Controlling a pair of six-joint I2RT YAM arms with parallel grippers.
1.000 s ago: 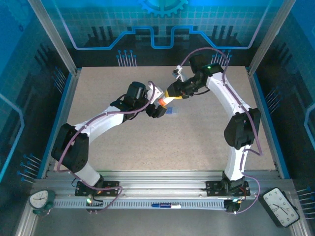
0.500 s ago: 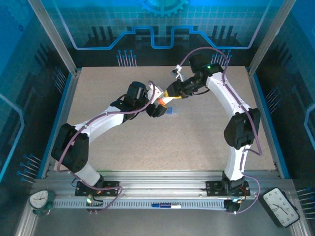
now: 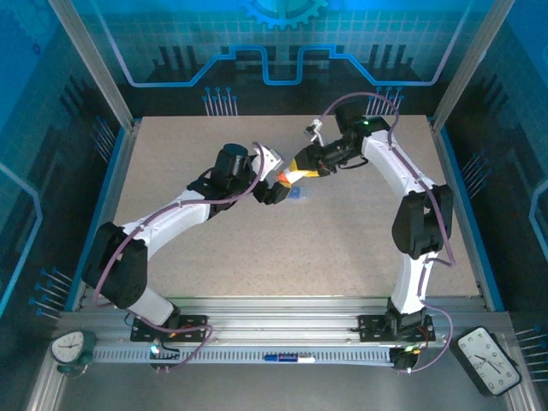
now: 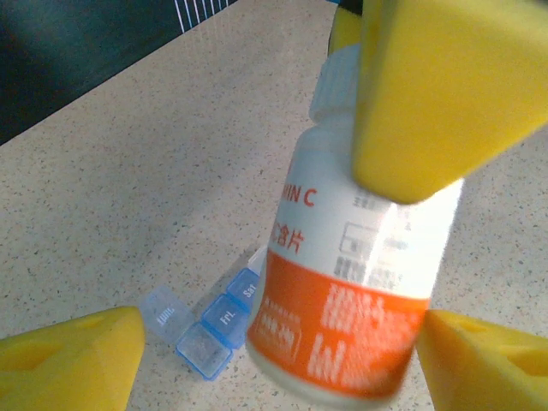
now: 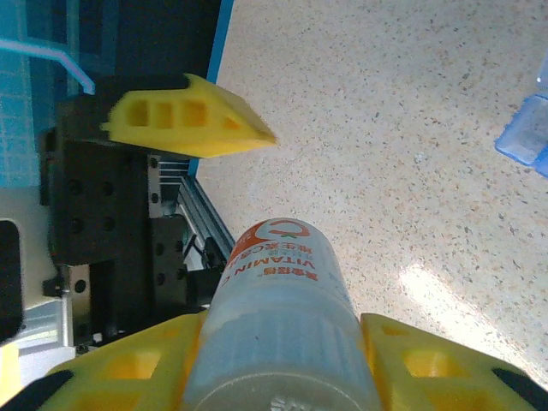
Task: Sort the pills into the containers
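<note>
An orange and white vitamin bottle point(image 3: 289, 176) hangs tilted over the table's middle. My right gripper point(image 5: 282, 364) is shut on its white cap end point(image 4: 342, 81). My left gripper point(image 4: 278, 342) is open, its yellow fingers point(image 4: 73, 360) wide on either side of the bottle's base point(image 4: 342, 325). Just below lies the translucent blue pill box point(image 4: 214, 325), whose compartments are the containers. One of its lids point(image 4: 167, 312) is flipped open. In the top view the box point(image 3: 297, 195) sits beside the left gripper point(image 3: 274, 190). The pills are hidden.
The speckled tabletop point(image 3: 342, 248) spreads all round the box. Aluminium frame posts and blue walls point(image 3: 111, 163) close the table's sides and back. A rail point(image 3: 282, 330) with both arm bases runs along the near edge.
The right wrist has barely moved and the bottle's tilt looks about the same. The left arm's forearm and wrist have edged up and left. The grip on the bottle is the same.
</note>
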